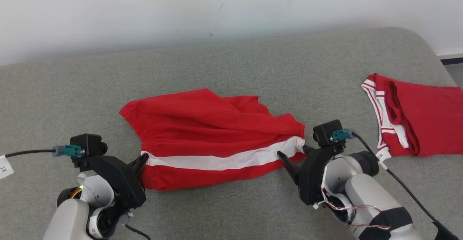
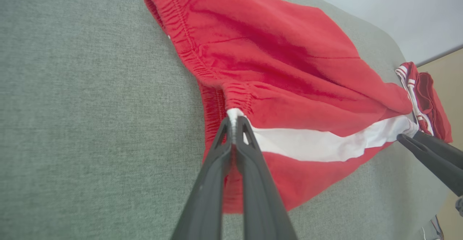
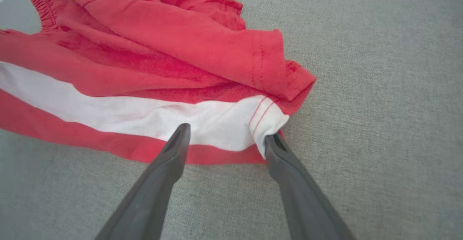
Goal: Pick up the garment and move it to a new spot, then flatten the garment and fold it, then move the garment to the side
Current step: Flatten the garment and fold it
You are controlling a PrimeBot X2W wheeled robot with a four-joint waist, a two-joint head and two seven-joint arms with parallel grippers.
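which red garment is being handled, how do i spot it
On the grey padded surface, look to the middle. The red shorts lie there, with an elastic waistband and one broad white stripe along the near side, its end pinched by the left gripper. The other red garment lies apart at the right edge, with thin white trim.

Head camera looks down from above — both wrist cameras, seemingly low, share the shorts (image 1: 217, 135).

Fingers (image 2: 235, 131) clamped on red shorts' (image 2: 289, 70) waistband.
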